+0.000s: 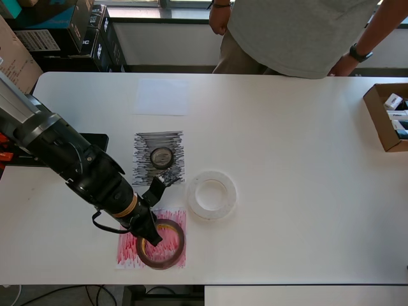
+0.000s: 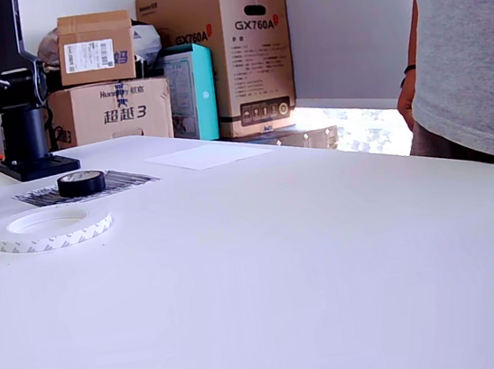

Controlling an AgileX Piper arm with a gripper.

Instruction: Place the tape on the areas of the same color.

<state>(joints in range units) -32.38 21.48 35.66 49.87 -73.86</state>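
**A:** Where is the gripper (image 1: 152, 231), and what is it doing?

**B:** In the overhead view it sits low over the table (image 1: 306, 191), over the red roll (image 1: 162, 244). One finger reaches inside the ring; the other is hidden. I cannot tell whether it grips the roll or has let go.

**A:** And the roll itself?

**B:** It is over the red patch (image 1: 131, 250), at that patch's right end, its rim about at the patch's edge.

**A:** What surrounds it?

**B:** Just above is the black patch (image 1: 143, 150), with the black roll (image 1: 162, 157) resting on it. To the right, on bare table, lies the white roll (image 1: 211, 194), near both patches but on neither. The white sheet (image 1: 162, 97) is farther up, well apart from it. A person (image 1: 299, 32) stands at the far edge; a box (image 1: 386, 118) sits at the right.

**A:** So which step is this?

**B:** I judge the red roll is being placed. Black looks done. Next, the arm should finish placing it, lift clear, take the white roll by its rim, and carry it past the black patch to the sheet.
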